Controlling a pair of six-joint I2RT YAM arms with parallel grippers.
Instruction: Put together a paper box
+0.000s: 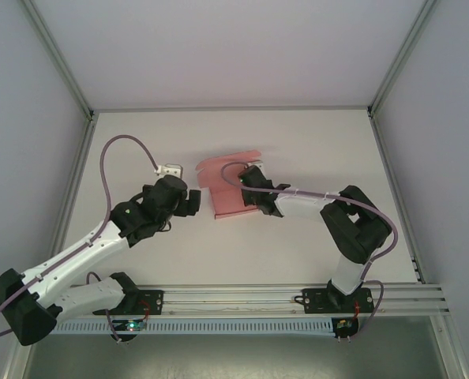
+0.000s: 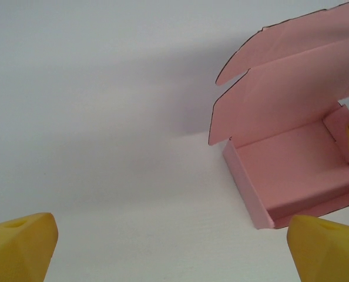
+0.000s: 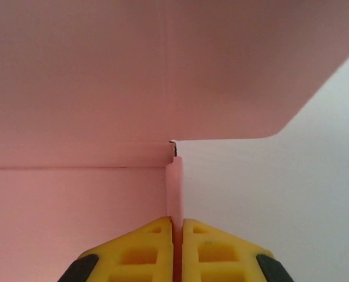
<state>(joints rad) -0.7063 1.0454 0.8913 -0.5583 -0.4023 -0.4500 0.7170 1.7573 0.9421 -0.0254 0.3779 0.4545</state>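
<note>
Pink paper box (image 1: 228, 201) wall pinched by right gripper (image 3: 178, 226); left gripper (image 2: 174, 247) wide open, empty.

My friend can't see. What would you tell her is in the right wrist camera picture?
The right gripper is pinched shut on a thin upright wall of the pink paper box. The white table lies to the right.
</note>
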